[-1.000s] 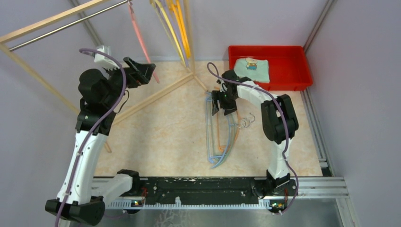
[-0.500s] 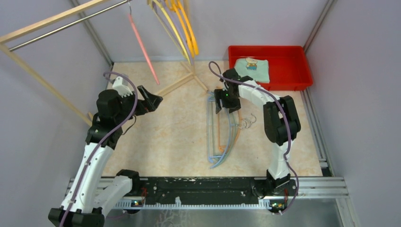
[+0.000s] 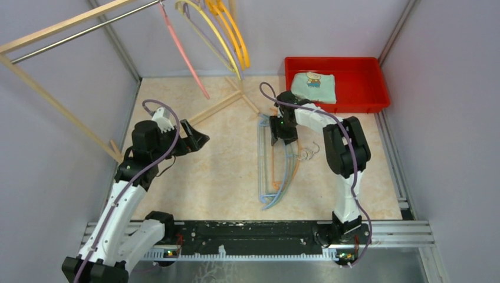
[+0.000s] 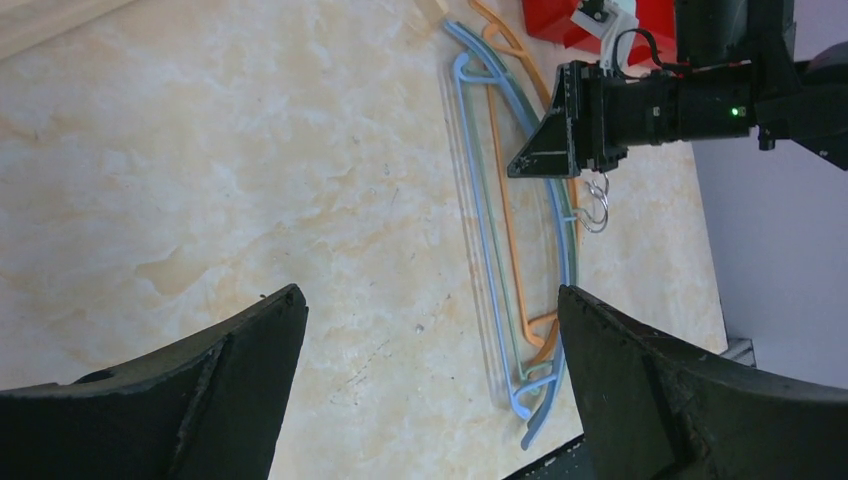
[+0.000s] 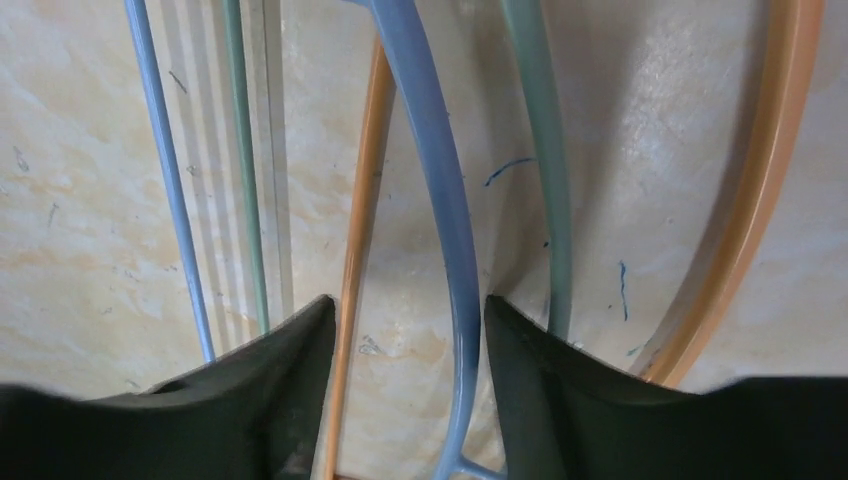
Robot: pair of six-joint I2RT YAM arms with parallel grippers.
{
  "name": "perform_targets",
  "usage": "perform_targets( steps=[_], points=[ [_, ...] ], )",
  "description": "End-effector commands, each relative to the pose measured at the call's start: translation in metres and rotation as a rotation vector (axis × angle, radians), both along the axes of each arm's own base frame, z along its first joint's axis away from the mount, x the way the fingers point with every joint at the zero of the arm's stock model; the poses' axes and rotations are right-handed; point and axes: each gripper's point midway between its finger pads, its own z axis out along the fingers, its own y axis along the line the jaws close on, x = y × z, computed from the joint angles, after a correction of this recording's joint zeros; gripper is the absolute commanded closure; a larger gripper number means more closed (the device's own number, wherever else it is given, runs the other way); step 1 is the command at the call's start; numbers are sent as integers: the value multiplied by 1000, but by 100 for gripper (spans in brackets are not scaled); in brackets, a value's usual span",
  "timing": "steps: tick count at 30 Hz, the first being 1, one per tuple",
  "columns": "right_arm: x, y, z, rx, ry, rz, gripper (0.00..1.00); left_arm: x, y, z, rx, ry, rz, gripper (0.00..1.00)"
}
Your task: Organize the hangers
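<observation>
- Beige marble-patterned bench top carries a flat pile of hangers right of centre. A pink hanger and yellow hangers dangle from the metal rail over the far-left corner.
- Left gripper has pulled back from the rail and sunk lower, fingers wide and empty, so the pink one looks delivered.
- Right gripper has sunk onto the pile, parted fingers astride the blue hanger, thin, smooth curved plastic, not yet clamped.

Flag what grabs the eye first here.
The right gripper sits low over a pile of thin blue, green and orange plastic hangers lying mid-table, its open fingers straddling the blue hanger. At the back, yellow, orange and pink hangers hang from the metal rail; a red plastic tray sits back right.
</observation>
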Motion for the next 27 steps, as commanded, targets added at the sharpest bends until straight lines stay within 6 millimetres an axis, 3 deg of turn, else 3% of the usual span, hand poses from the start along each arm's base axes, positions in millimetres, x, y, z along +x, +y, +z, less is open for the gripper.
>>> perform_targets(
  steps=[1, 3, 5, 11, 16, 19, 27],
  points=[
    [13, 3, 0, 6, -38, -14, 56, -7, -16, 2, 5, -18, -66, 0],
    [14, 4, 5, 14, -46, -16, 83, -11, -25, 0, 17, -14, -89, 0],
    [17, 8, 19, 38, -64, -24, 99, -15, -38, -3, 36, -13, -120, 0],
    [31, 26, 104, 159, -165, -60, 100, -46, -111, -18, 131, -15, -297, 0],
    [37, 36, 165, 230, -219, -63, 100, -55, -147, -35, 281, -39, -362, 0],
    [37, 41, 176, 246, -232, -55, 100, -59, -167, -33, 322, -60, -387, 0],
    [24, 61, 177, 272, -221, -17, 100, -59, -197, -37, 417, -81, -400, 0]
  ],
)
